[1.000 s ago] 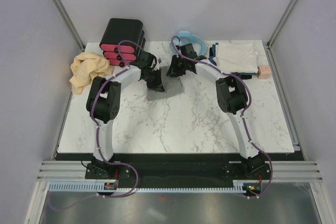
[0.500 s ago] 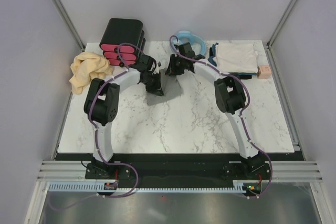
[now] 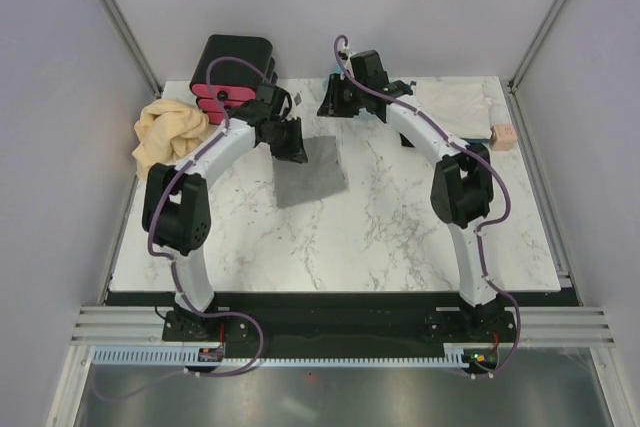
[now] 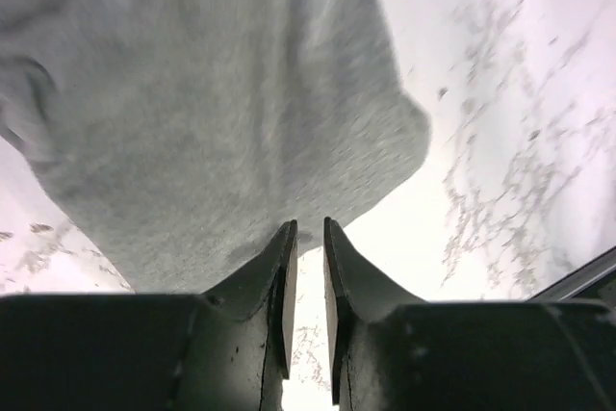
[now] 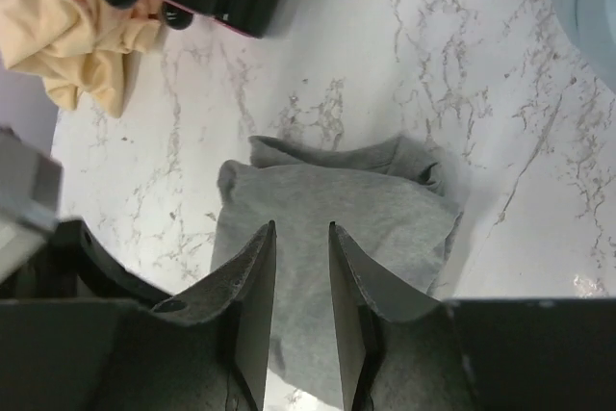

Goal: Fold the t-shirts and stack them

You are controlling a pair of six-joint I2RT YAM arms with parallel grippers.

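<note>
Folded heather-grey cloth t-shirt (image 3: 312, 177) flat on white marble table (image 3: 400, 227). L gripper (image 4: 306, 238) at its far edge, R gripper (image 5: 301, 238) farther back. Both w/ jaws slightly parted, empty.

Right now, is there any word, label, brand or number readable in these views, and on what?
None readable. The grey t-shirt, tan t-shirt, whitish t-shirt and black box show no print; the small pink block is too small to tell.

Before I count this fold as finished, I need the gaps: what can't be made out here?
Top view: right arm covers part of the whitish t-shirt; layers beneath uncountable.
Left wrist: grey t-shirt blurred, cut by top edge.
Right wrist: tan t-shirt cut by left edge.
</note>
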